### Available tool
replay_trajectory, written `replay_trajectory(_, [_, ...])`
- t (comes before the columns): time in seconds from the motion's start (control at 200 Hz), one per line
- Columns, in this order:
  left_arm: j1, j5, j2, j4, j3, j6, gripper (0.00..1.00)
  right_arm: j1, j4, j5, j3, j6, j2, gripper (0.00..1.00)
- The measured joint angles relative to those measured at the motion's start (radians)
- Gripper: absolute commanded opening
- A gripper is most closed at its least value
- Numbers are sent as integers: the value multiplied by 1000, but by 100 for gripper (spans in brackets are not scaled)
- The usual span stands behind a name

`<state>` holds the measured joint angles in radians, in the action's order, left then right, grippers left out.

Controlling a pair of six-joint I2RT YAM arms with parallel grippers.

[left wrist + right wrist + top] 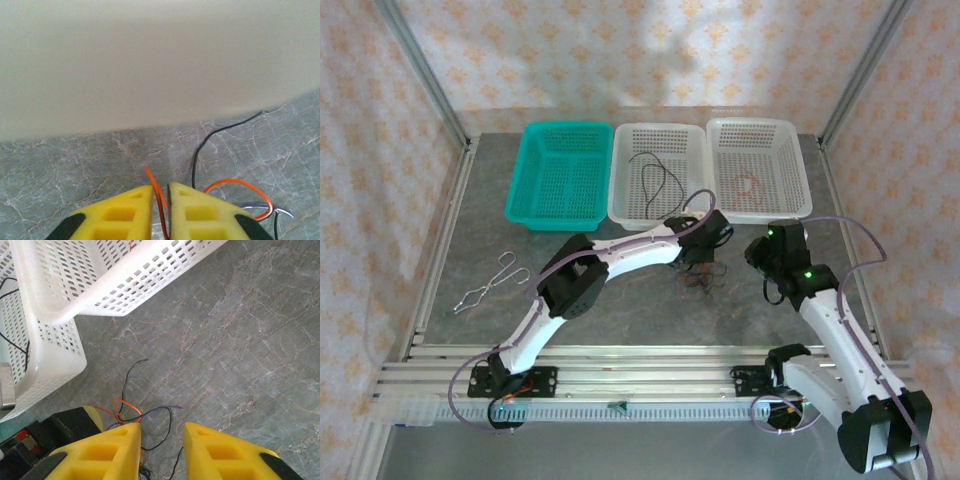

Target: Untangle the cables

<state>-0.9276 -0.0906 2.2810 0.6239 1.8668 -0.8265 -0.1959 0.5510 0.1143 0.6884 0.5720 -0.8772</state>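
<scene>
- The left end effector point(161, 192) is seen with its yellow foam-like pads drawn together on one orange-red cable point(152, 180). The strand is pinched between the tips, probably so that it can be drawn out of the knot.
- The right end effector point(162, 432) is held with its pads apart and nothing clamped. It hangs just beside the bundle, apparently ready to pin down another strand.
- The cables point(698, 282) are found near the middle of the desk point(240, 340), slightly towards its right edge and just in front of the white baskets. A small loose tangle of thin, limp wires is formed, some black, some orange-red, with one violet strand among them.
- A black cable point(199, 155) is trailed in a slack curve across the grey, marble-veined surface, which is judged to be smooth and hard.
- Metal tongs point(490, 285) are left near the left edge, well apart from the work.
- Three perforated plastic baskets are lined along the far edge: a teal basket point(525, 195), a middle white basket point(628, 220) with a black wire inside, and a right white basket point(757, 215) with a reddish one, presumably for sorting by colour.
</scene>
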Motion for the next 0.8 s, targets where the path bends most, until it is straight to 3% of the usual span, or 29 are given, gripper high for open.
replay_trajectory(0.426, [0,-42,-25,-7,-33,24,3,0,1,-31,32,-11,-19,28])
replay_trajectory(0.801, [0,-48,-219,-106,-153,90,0,0,-32,-25,26,-15,0,30])
